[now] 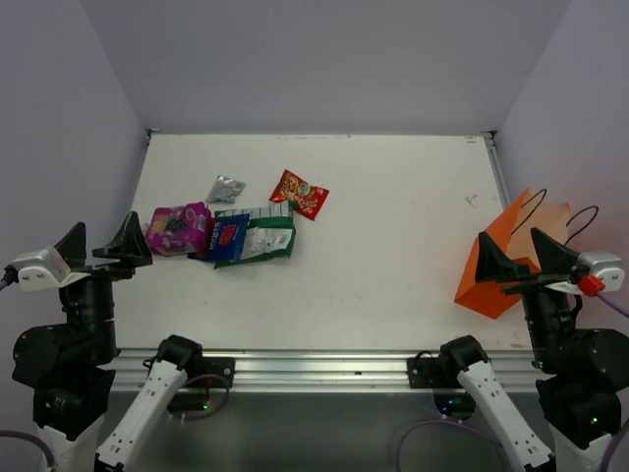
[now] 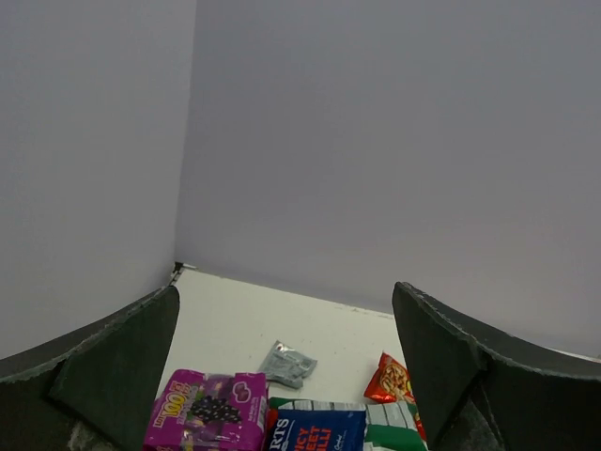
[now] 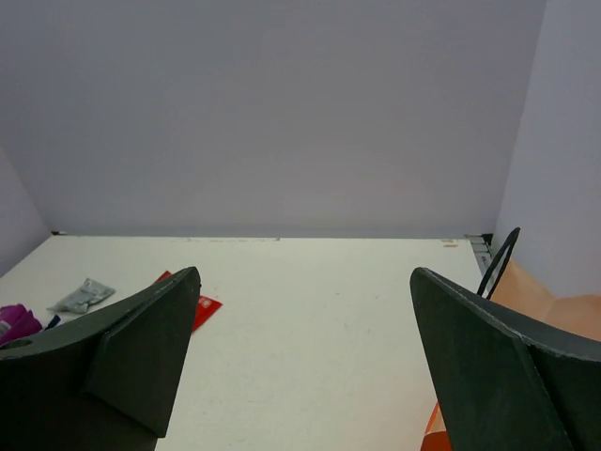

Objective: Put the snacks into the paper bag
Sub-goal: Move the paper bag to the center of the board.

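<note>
I see left gripper [image 1: 101, 243] spread wide, right gripper [image 1: 517, 253] same. Snacks [image 1: 236, 224] bunched on table [image 1: 393, 246] left; paper bag [image 1: 482, 293] far right, by right gripper.

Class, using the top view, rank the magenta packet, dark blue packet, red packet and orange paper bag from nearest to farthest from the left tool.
1. Magenta packet, just right of the left tool.
2. Dark blue packet, beside the magenta one.
3. Red packet, farther back, toward the middle.
4. Orange paper bag, at the far right edge.
</note>
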Robot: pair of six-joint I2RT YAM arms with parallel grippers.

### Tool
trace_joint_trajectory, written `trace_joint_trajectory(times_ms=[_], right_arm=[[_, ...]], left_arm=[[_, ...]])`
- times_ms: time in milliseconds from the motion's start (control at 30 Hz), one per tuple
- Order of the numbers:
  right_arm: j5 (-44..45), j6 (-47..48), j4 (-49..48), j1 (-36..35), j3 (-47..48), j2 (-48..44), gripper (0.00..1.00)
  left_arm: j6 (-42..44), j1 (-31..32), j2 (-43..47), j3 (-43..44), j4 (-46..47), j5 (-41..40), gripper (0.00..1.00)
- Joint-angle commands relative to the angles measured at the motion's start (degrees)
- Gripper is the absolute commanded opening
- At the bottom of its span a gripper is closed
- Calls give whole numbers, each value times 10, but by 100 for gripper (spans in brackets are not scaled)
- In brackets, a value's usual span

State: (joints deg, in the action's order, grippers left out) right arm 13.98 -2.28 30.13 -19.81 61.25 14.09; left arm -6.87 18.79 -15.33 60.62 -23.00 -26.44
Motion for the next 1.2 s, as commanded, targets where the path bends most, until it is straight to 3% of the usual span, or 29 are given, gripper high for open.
trace_joint_trajectory(times_ms=[0, 67, 233, 500, 667, 900, 1167], right_arm=[[16, 14, -5, 0, 2, -5, 99], [26, 10, -3, 0, -1, -4, 99], [150, -43, 28, 0, -11, 15, 99], [169, -73, 70, 0, -7, 87, 98], [295, -134, 135, 0, 8, 139, 99], [372, -206, 194, 0, 29, 213, 99], [415, -247, 153, 2, 10, 288, 98]], left_arm=[[-4, 2, 3, -6, 28, -2, 100], [-4, 2, 0, -4, 26, 2, 100], [-4, 2, -1, -19, 34, 11, 100], [-25, 2, -29, -38, 28, 56, 100], [-31, 2, -65, -58, 14, 94, 100], [-44, 2, -93, -94, 33, 132, 100], [-61, 2, -94, -185, 88, 162, 100]])
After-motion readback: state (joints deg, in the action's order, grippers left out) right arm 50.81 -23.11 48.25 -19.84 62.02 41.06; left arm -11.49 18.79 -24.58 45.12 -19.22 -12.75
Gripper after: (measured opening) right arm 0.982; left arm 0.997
